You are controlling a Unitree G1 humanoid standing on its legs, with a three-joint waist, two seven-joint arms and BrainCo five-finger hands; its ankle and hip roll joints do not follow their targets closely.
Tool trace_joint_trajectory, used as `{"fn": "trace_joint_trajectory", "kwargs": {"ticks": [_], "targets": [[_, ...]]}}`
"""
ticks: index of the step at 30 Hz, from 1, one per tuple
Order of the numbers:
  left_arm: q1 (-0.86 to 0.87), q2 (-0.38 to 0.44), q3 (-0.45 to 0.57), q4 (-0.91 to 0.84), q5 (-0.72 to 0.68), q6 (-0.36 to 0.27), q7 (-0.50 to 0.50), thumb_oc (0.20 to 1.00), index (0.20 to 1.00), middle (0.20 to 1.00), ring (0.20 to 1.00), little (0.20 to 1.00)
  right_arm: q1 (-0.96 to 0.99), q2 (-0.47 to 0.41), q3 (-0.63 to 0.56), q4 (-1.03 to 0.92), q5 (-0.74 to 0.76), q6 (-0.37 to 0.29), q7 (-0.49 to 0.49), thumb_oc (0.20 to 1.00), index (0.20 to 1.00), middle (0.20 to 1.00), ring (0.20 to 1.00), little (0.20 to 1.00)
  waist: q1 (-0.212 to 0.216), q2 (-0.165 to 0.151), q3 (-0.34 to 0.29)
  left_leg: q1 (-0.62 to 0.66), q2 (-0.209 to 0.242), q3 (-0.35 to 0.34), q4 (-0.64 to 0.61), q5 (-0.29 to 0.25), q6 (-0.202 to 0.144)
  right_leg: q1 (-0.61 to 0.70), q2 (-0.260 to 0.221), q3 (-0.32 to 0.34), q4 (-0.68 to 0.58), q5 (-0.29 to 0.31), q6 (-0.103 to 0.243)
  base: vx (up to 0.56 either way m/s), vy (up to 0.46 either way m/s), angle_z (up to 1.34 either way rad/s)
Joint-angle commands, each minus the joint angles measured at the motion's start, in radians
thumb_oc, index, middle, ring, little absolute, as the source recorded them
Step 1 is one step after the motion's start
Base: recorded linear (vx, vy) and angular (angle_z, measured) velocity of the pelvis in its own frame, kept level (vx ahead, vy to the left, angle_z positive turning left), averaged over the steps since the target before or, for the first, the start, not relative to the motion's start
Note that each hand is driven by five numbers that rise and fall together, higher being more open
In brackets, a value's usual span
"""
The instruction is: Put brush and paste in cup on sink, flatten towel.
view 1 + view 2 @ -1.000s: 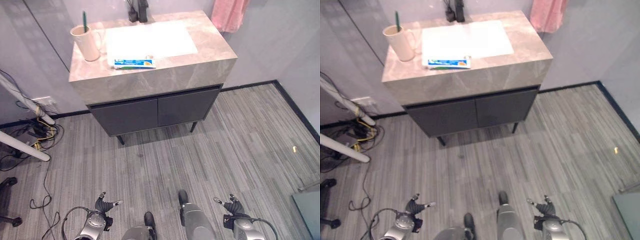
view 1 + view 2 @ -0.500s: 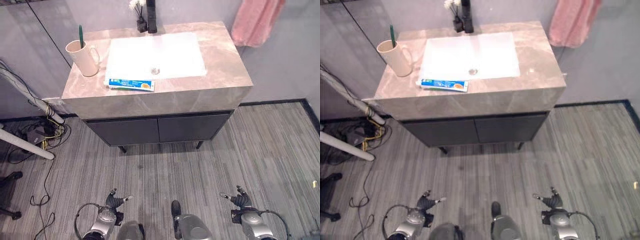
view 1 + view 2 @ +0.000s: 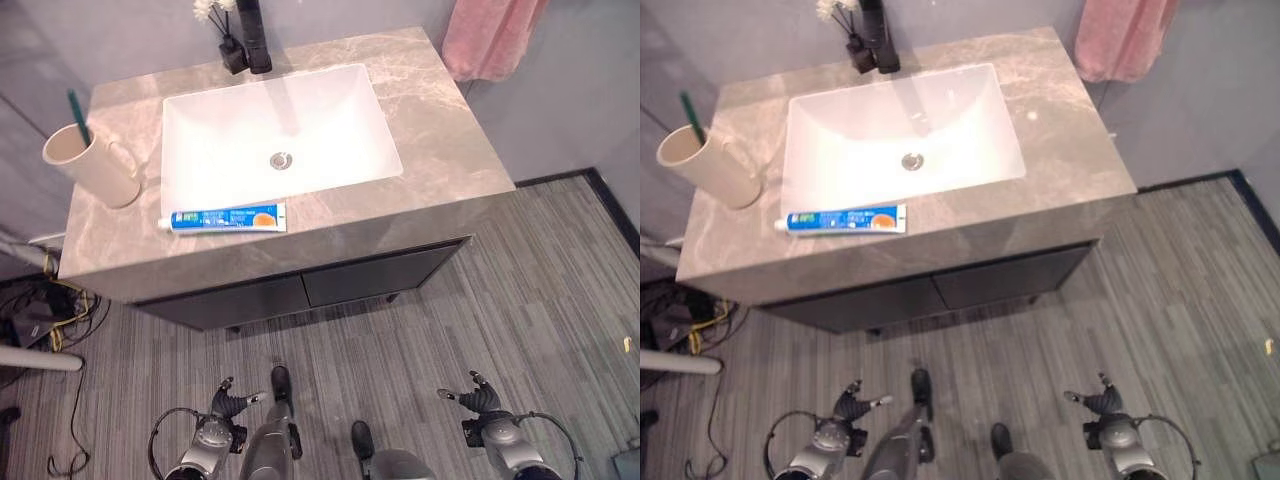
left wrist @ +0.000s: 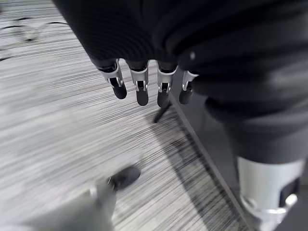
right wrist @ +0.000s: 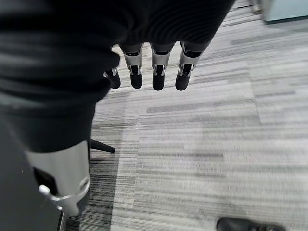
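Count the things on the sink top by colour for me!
Green: 1, brush
Cream: 1, cup
Blue: 1, paste
Black: 2, tap and vase
Total: 5

Left hand [image 4: 144, 86] and right hand [image 5: 154, 67]: silver fingers [image 5: 158, 72] tipped dark, backs and wrists sheathed in dark ribbed covers. Silver-grey cylindrical forearm sections are seen.
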Motion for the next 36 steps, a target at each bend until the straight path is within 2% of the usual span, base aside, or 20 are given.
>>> {"fn": "trace_joint_trajectory", "kwargs": {"ticks": [1,2,3,4,5,7,8,9,11,12,13,15,21,25,28,29,31,33,34,36], "targets": [[-0.007,0.061,0.010,-0.066,-0.004,-0.020,0.009,1.000,1.000,1.000,1.000,1.000,0.005,-0.006,-0.014,-0.060,0.008,-0.019,0.000,1.000,1.000,1.000,1.000,1.000,0.023,-0.036,-0.027,-0.102,-0.009,0.017,0.159,-0.039,-0.027,-0.060,-0.114,-0.014,0.284,0.239,0.094,0.17,0.157,-0.31],[-0.006,0.068,0.012,-0.074,-0.009,-0.019,0.007,1.000,1.000,1.000,1.000,1.000,-0.002,-0.002,-0.011,-0.061,0.007,-0.020,0.001,1.000,1.000,1.000,1.000,1.000,0.019,-0.032,-0.012,-0.063,-0.014,0.026,0.140,-0.052,-0.014,-0.111,-0.108,-0.031,0.368,0.296,0.097,0.24,0.292,-0.14],[0.004,0.077,0.011,-0.096,-0.008,-0.016,0.005,1.000,1.000,1.000,1.000,1.000,-0.007,0.003,-0.008,-0.068,0.004,-0.017,-0.002,1.000,1.000,1.000,1.000,1.000,0.008,-0.015,0.020,-0.003,-0.019,0.047,0.118,-0.079,0.006,-0.198,-0.107,-0.112,0.482,0.301,0.097,0.24,0.292,-0.05],[0.004,0.077,0.011,-0.096,-0.008,-0.016,0.005,1.000,1.000,1.000,1.000,1.000,-0.007,0.003,-0.008,-0.068,0.004,-0.017,-0.002,1.000,1.000,1.000,1.000,1.000,0.011,-0.012,0.018,-0.006,-0.016,0.048,0.117,-0.078,0.005,-0.201,-0.104,-0.111,0.479,0.305,0.096,0.36,0.350,-0.11],[0.001,0.080,0.003,-0.093,0.014,-0.012,0.004,1.000,1.000,1.000,1.000,1.000,-0.013,0.007,-0.002,-0.073,0.008,-0.023,0.002,1.000,1.000,1.000,1.000,1.000,-0.021,-0.008,0.032,0.055,-0.044,0.036,0.083,-0.099,0.011,-0.302,-0.020,-0.113,0.473,0.244,0.095,0.31,0.178,-0.34],[-0.006,0.084,0.006,-0.082,0.023,-0.014,0.008,1.000,1.000,1.000,1.000,1.000,-0.019,0.008,-0.001,-0.076,0.015,-0.021,0.000,1.000,1.000,1.000,1.000,1.000,-0.025,-0.014,0.034,0.104,-0.050,0.054,0.068,-0.115,0.003,-0.305,-0.089,-0.211,0.299,0.206,0.086,0.37,0.095,-0.33],[-0.006,0.081,0.005,-0.072,0.028,-0.014,0.010,1.000,1.000,1.000,1.000,1.000,-0.021,0.007,0.000,-0.076,0.016,-0.018,-0.002,1.000,1.000,1.000,1.000,1.000,-0.027,-0.011,0.028,0.114,-0.048,0.051,0.068,-0.120,-0.005,-0.313,-0.100,-0.220,0.219,0.199,0.084,0.30,-0.063,-0.11],[-0.005,0.080,0.004,-0.069,0.032,-0.016,0.009,1.000,1.000,1.000,1.000,1.000,-0.021,0.004,0.001,-0.084,0.010,-0.016,-0.001,1.000,1.000,1.000,1.000,1.000,-0.036,-0.011,0.034,0.131,-0.049,0.038,0.071,-0.132,-0.015,-0.309,-0.107,-0.200,0.139,0.207,0.089,0.25,-0.113,-0.01],[-0.013,0.081,0.000,-0.046,0.048,-0.014,0.011,1.000,1.000,1.000,1.000,1.000,-0.019,-0.007,0.002,-0.091,-0.005,-0.012,-0.002,1.000,1.000,1.000,1.000,1.000,-0.041,-0.017,0.032,0.133,-0.049,0.017,0.099,-0.148,-0.023,-0.294,-0.134,-0.142,0.066,0.232,0.103,0.17,-0.133,0.11],[-0.014,0.081,0.000,-0.045,0.049,-0.015,0.011,1.000,1.000,1.000,1.000,1.000,-0.019,-0.007,0.002,-0.091,-0.006,-0.012,-0.002,1.000,1.000,1.000,1.000,1.000,-0.042,-0.016,0.034,0.134,-0.048,0.016,0.101,-0.150,-0.023,-0.291,-0.134,-0.143,0.065,0.233,0.103,0.14,-0.185,0.55],[-0.012,0.076,-0.009,-0.040,0.056,-0.019,0.005,1.000,1.000,1.000,1.000,1.000,-0.024,-0.005,0.005,-0.077,-0.001,-0.011,0.006,1.000,1.000,1.000,1.000,1.000,-0.038,-0.029,0.012,0.138,-0.047,0.006,0.116,-0.156,-0.033,-0.247,-0.114,-0.087,0.029,0.223,0.106,0.12,-0.177,0.76],[-0.003,0.077,-0.002,-0.044,0.057,-0.020,0.001,1.000,1.000,1.000,1.000,1.000,-0.019,-0.017,-0.002,-0.073,-0.005,-0.011,0.007,1.000,1.000,1.000,1.000,1.000,-0.027,-0.035,-0.004,0.144,-0.038,0.002,0.115,-0.148,-0.045,-0.209,-0.104,-0.105,-0.003,0.214,0.098,0.12,-0.218,0.69],[0.036,0.072,0.012,-0.031,0.048,-0.016,-0.018,1.000,1.000,1.000,1.000,1.000,-0.014,-0.067,-0.032,-0.079,-0.022,-0.006,0.011,1.000,1.000,1.000,1.000,1.000,-0.015,-0.023,-0.037,0.164,-0.022,-0.045,0.087,-0.129,-0.068,-0.127,-0.088,-0.157,-0.064,0.193,0.077,0.05,-0.172,0.21],[0.054,0.067,0.011,-0.027,0.041,-0.021,-0.023,1.000,1.000,1.000,1.000,1.000,-0.023,-0.072,-0.044,-0.032,-0.014,-0.005,0.004,1.000,1.000,1.000,1.000,1.000,-0.007,-0.013,-0.048,0.178,-0.015,-0.055,0.054,-0.115,-0.073,-0.098,-0.093,-0.171,-0.110,0.204,0.078,0.02,-0.067,0.14],[0.076,0.101,0.000,-0.086,0.076,-0.023,-0.038,1.000,1.000,1.000,1.000,1.000,-0.022,-0.070,-0.040,-0.011,-0.012,0.000,0.018,1.000,1.000,1.000,1.000,1.000,-0.002,-0.006,-0.056,0.191,-0.006,-0.054,0.021,-0.101,-0.078,-0.089,-0.095,-0.179,-0.123,0.210,0.080,0.00,-0.011,0.03],[0.107,0.155,-0.018,-0.147,0.110,-0.018,-0.087,1.000,1.000,1.000,1.000,1.000,-0.022,-0.080,-0.041,-0.004,-0.013,0.005,0.043,1.000,1.000,1.000,1.000,1.000,-0.001,0.003,-0.053,0.193,0.001,-0.057,-0.002,-0.086,-0.083,-0.093,-0.095,-0.185,-0.117,0.209,0.082,0.00,0.000,0.00],[0.108,0.157,-0.018,-0.149,0.110,-0.017,-0.088,1.000,1.000,1.000,1.000,1.000,-0.022,-0.079,-0.040,-0.004,-0.013,0.005,0.043,1.000,1.000,1.000,1.000,1.000,-0.001,0.002,-0.054,0.193,0.001,-0.057,-0.003,-0.085,-0.084,-0.093,-0.095,-0.185,-0.117,0.209,0.082,0.00,0.000,0.00],[0.170,0.269,-0.024,-0.294,0.126,-0.043,-0.194,1.000,1.000,1.000,1.000,1.000,-0.019,-0.113,-0.041,0.001,-0.025,0.016,0.087,1.000,1.000,1.000,1.000,1.000,-0.003,0.011,-0.053,0.200,0.005,-0.058,-0.026,-0.076,-0.089,-0.095,-0.095,-0.188,-0.115,0.208,0.084,0.00,0.000,0.00],[0.247,0.452,-0.004,-0.475,0.111,-0.072,-0.303,1.000,1.000,1.000,1.000,1.000,-0.022,-0.163,-0.036,0.039,-0.039,0.017,0.146,1.000,1.000,1.000,1.000,1.000,0.004,0.026,-0.054,0.210,0.011,-0.063,-0.046,-0.066,-0.095,-0.092,-0.098,-0.200,-0.116,0.209,0.086,0.06,0.010,-0.01],[0.311,0.613,0.054,-0.681,0.075,-0.077,-0.392,1.000,1.000,1.000,1.000,1.000,-0.030,-0.191,-0.027,0.104,-0.062,0.020,0.182,1.000,1.000,1.000,1.000,1.000,0.009,0.038,-0.059,0.218,0.013,-0.071,-0.057,-0.062,-0.099,-0.080,-0.103,-0.214,-0.124,0.208,0.089,0.06,0.004,0.10]]}}
